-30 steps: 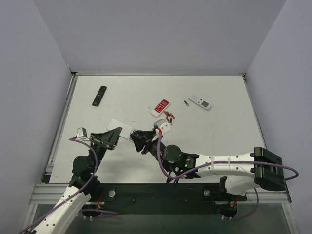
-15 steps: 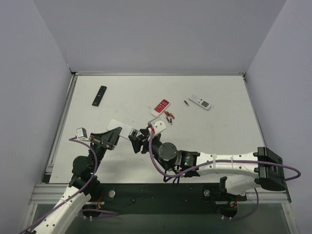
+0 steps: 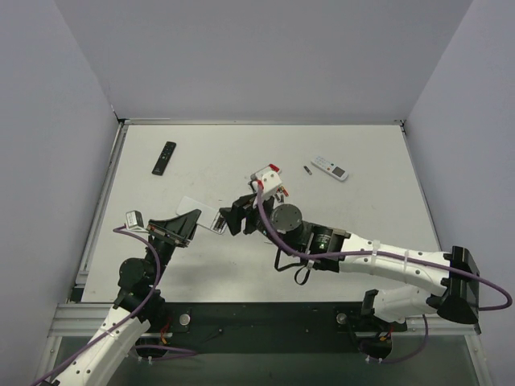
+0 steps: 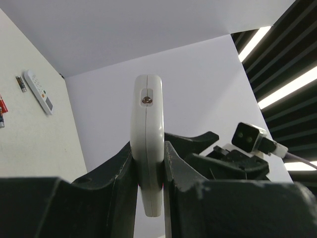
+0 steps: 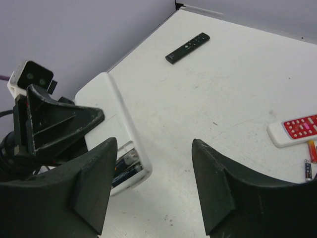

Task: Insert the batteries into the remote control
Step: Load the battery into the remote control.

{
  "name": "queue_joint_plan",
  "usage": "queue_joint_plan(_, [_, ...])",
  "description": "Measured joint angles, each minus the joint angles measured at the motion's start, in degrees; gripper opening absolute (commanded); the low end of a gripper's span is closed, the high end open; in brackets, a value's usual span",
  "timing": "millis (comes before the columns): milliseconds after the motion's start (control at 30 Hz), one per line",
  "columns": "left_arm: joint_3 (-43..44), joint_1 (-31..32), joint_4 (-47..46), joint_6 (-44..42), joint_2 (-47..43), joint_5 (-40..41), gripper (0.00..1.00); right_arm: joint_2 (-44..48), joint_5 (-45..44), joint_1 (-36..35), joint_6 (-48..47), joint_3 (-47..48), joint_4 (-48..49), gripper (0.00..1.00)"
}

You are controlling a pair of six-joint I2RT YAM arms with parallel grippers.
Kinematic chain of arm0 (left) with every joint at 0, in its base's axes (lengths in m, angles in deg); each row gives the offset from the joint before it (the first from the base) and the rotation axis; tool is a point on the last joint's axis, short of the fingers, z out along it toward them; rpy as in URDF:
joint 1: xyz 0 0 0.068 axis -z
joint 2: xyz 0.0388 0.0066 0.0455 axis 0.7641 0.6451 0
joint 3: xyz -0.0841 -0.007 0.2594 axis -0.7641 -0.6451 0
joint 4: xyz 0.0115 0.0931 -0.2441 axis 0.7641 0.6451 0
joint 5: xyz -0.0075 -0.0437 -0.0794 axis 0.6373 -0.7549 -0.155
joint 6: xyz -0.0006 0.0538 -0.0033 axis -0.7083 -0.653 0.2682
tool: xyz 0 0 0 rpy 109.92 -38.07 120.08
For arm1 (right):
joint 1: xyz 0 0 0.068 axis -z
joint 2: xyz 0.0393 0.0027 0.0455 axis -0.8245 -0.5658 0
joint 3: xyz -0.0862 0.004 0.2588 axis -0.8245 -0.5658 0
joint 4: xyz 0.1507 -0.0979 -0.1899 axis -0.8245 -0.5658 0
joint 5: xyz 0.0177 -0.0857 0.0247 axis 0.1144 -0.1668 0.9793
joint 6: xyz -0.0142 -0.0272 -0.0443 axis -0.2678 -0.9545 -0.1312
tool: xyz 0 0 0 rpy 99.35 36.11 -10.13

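Observation:
The white remote control (image 3: 197, 207) is clamped edge-up in my left gripper (image 3: 187, 223), seen end-on between the shut fingers (image 4: 148, 148). In the right wrist view its plain back (image 5: 111, 111) faces up with the cover off, and dark batteries (image 5: 126, 168) lie in the open compartment at its near end. My right gripper (image 5: 153, 145) stands open just right of that end, with nothing between its fingers; from above it (image 3: 232, 219) sits close beside the remote. Loose batteries (image 5: 308, 166) lie by the red-and-white remote, and another battery (image 3: 306, 170) lies further back.
A slim black remote (image 3: 164, 157) lies at the back left. A red-and-white remote (image 5: 294, 130) sits mid-table, mostly hidden from above by my right wrist camera (image 3: 267, 180). Another small white remote (image 3: 330, 167) lies at the back right. Walls enclose the table on three sides.
My right gripper's jaws have widened and it has drawn slightly back from the remote's open end, the right arm swinging toward the back. The left gripper has held still on the remote.

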Motion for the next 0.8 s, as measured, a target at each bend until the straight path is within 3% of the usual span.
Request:
queue_joint_plan(333, [0.0, 0.0, -0.1, -1.1, 0.0, -0.2, 0.00, 1.3, 20.0, 12.2, 13.4, 1.9, -7.4, 0.56])
queue_joint_plan(533, [0.0, 0.0, -0.5, -1.3, 0.0, -1.3, 0.00, 0.2, 30.9, 16.5, 21.7, 1.7, -6.2, 0.51])
queue_joint_plan(800, [0.0, 0.0, -1.0, -1.3, -0.4, -1.7, 0.00, -2.5, 38.4, 18.8, 29.4, -0.2, -2.0, 0.46])
